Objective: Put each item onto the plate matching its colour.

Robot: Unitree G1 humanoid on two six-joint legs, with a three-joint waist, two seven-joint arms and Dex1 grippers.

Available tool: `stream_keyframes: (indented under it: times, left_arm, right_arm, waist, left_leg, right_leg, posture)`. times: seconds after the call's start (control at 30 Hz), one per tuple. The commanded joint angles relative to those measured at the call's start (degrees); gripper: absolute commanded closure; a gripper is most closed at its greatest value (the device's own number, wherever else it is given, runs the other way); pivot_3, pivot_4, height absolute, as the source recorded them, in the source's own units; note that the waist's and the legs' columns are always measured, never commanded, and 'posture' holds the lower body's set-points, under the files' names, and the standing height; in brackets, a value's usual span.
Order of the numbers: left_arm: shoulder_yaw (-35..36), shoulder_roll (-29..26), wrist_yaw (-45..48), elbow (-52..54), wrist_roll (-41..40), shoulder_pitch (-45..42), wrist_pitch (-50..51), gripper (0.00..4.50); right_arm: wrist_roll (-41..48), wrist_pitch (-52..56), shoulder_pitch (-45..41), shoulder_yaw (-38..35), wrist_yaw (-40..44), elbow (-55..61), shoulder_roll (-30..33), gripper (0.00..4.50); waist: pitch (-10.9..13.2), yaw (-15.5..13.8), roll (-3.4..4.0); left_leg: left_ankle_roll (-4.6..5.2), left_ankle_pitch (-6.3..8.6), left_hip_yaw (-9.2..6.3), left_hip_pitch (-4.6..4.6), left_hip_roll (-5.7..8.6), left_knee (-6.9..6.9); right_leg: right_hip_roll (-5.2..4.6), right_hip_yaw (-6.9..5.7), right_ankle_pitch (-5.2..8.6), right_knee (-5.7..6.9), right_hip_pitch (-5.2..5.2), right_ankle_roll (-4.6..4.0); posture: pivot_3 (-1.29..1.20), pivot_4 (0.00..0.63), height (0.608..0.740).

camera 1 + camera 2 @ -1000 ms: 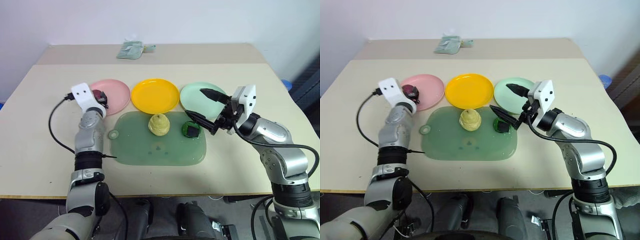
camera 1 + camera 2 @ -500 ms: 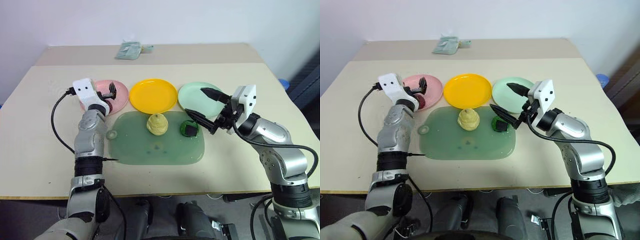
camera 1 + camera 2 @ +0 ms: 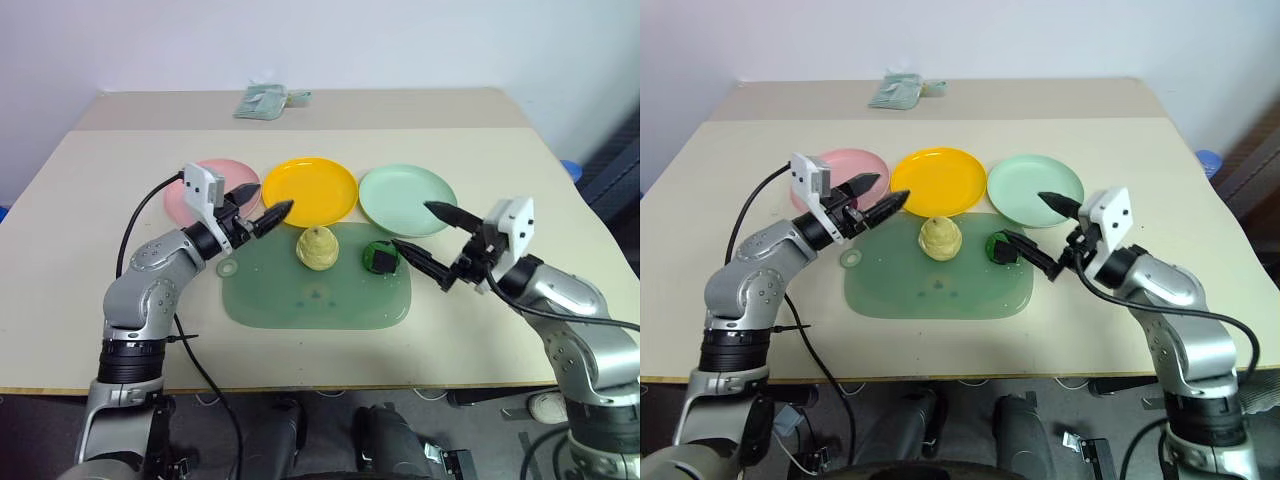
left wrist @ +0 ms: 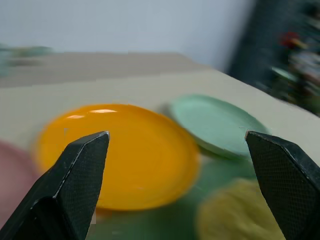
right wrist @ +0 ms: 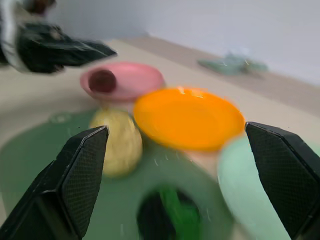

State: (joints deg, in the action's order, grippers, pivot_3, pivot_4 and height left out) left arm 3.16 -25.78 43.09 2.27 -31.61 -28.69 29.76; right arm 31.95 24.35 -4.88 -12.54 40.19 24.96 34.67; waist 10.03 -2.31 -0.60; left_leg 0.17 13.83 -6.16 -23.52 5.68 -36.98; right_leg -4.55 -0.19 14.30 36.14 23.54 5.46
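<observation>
Red ball (image 5: 102,80) sits on pink plate (image 3: 192,189), so next is pear shape (image 3: 317,248) on the mat (image 3: 300,295) beside the spread, empty left gripper (image 3: 264,206), to go onto orange-yellow plate (image 3: 310,190); right gripper (image 3: 428,238) spread by green-and-black ball (image 3: 381,257).

Looking along your left gripper (image 4: 177,192), you have its two black fingers (image 4: 75,185) rising wide apart with nothing between them, and the orange-yellow plate (image 4: 120,155) lies flat on the tan table (image 4: 125,82) just past the gap. Beside that plate, further along the table, you can see the mint green plate (image 4: 220,125), also bare, and a sliver of the pink plate (image 4: 12,175) shows at the picture's edge behind one finger. Nearer to you, the pale yellow pear shape (image 4: 235,212) sits blurred on the green mat (image 4: 150,225), just in front of the orange-yellow plate.
</observation>
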Motion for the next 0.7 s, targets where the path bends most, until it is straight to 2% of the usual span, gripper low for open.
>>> stream_keyframes:
  times: [0.03, 0.2, 0.4, 0.7]
  left_arm:
    - [-3.4, -0.9, 7.3, -2.7, 1.3, -2.9, -2.0, 0.05]
    - [-6.3, -1.1, 14.1, -7.1, 2.8, -5.5, -4.0, 0.05]
    - [-7.9, -2.0, 19.8, -9.7, 5.0, -5.4, -6.5, 0.05]
    - [-13.1, 2.8, 17.8, -17.2, 14.4, -8.1, -14.0, 0.05]
  right_arm:
    - [2.0, 0.4, 2.7, -4.4, -1.3, 4.7, 0.8, 0.00]
    - [2.3, 0.6, 9.2, -8.0, -3.4, 8.9, 0.1, 0.00]
    - [2.9, 0.2, 13.3, -10.3, -5.2, 11.3, -0.4, 0.00]
    - [3.5, 0.0, 15.0, -11.6, -6.8, 13.0, -0.3, 0.00]
  waist:
    - [0.0, 0.2, 0.05]
    - [0.0, 0.2, 0.11]
    - [0.0, 0.1, 0.12]
    - [0.0, 0.0, 0.13]
  left_leg:
    - [0.00, 0.00, 0.01, 0.00, 0.00, 0.00]
    - [0.00, 0.00, 0.02, 0.01, -0.08, 0.04]
    - [0.00, 0.00, 0.04, 0.01, -0.08, 0.03]
    - [0.01, 0.00, 0.03, 0.01, -0.08, -0.01]
  right_leg:
    - [0.00, 0.01, 0.01, -0.01, 0.00, -0.01]
    - [0.04, 0.01, 0.00, 0.01, 0.04, 0.00]
    - [0.02, 0.02, 0.04, -0.03, 0.01, -0.07]
    - [0.01, 0.02, 0.04, -0.06, -0.02, -0.06]
  posture:
    - [0.00, 0.150, 0.740]
    - [0.00, 0.150, 0.740]
    - [0.00, 0.150, 0.740]
    - [0.00, 0.150, 0.740]
